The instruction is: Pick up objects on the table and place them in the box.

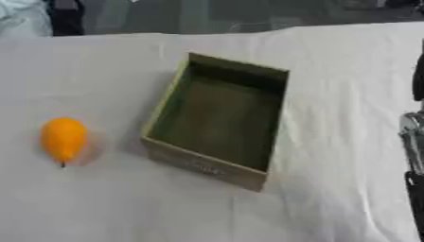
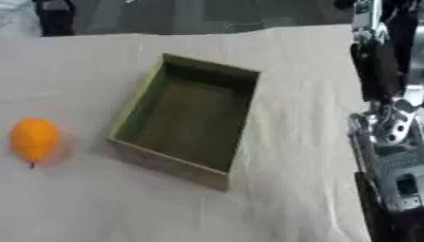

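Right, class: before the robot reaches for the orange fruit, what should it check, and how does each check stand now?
1. Fruit lies alone on the tablecloth, nothing against it: ok.
2. Box is open on top, nothing seen inside: ok.
3. Fruit sits apart from the box, to its left: ok.
4. Left hand ready on the fruit's side: cannot tell, it shows in no view.
5. Right arm stands off the box, at the right edge: ok; its fingers are out of view.
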{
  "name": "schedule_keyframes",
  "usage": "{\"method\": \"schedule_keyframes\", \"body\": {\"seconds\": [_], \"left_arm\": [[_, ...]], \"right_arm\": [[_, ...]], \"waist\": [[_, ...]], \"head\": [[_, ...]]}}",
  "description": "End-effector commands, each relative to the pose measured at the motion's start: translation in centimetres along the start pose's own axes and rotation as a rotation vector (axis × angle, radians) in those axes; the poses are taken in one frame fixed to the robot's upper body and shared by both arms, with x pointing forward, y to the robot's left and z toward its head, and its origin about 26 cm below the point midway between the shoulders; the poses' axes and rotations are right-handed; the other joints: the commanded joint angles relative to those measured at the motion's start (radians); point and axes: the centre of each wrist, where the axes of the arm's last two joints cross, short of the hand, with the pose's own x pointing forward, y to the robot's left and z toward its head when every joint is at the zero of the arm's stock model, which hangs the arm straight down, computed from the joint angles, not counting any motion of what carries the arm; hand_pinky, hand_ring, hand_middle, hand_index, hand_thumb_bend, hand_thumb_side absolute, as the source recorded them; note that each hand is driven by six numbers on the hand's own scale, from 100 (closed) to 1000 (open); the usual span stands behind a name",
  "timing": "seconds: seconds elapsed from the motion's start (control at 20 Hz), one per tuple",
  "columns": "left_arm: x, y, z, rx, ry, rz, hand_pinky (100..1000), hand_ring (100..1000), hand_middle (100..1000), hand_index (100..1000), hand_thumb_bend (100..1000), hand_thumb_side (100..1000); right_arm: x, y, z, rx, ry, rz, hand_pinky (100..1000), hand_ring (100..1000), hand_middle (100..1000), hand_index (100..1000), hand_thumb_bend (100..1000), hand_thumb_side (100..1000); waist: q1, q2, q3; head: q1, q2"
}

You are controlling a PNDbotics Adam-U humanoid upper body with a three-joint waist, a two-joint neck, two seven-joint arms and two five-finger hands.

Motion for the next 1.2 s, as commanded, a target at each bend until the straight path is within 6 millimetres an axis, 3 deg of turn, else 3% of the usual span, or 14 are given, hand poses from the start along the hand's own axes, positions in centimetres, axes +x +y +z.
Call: {"method": "schedule_keyframes", "body": {"seconds": [0.05,0.55,0.9,1.2], "left_arm": [[-1.5,1.3,-0.1,-0.082,-0.026,-0.022,828,854,802,993,466,755],[-3.8,2.0,-1.3,-0.166,-0.045,-0.012,828,867,816,996,472,749],[-5.6,1.9,-1.1,-0.173,-0.018,-0.007,827,868,818,994,468,739],[-7.0,1.1,-1.4,-0.22,-0.018,0.012,855,888,848,1000,668,696]], "right_arm": [[0.7,-0.2,-0.7,0.013,-0.041,0.008,546,832,572,784,281,679],[0.8,0.1,-0.7,0.025,-0.038,-0.005,545,832,570,783,283,680],[0.9,0.3,-0.7,0.032,-0.038,-0.012,546,832,569,783,285,681],[1.0,0.6,-0.9,0.042,-0.042,-0.027,545,833,567,782,286,681]], "waist": [[0.001,-0.018,0.0],[0.001,-0.019,-0.009],[0.0,-0.018,-0.015],[0.002,-0.007,-0.031]], "head": [[0.008,0.006],[0.017,-0.006],[0.025,-0.008],[0.044,-0.019]]}}
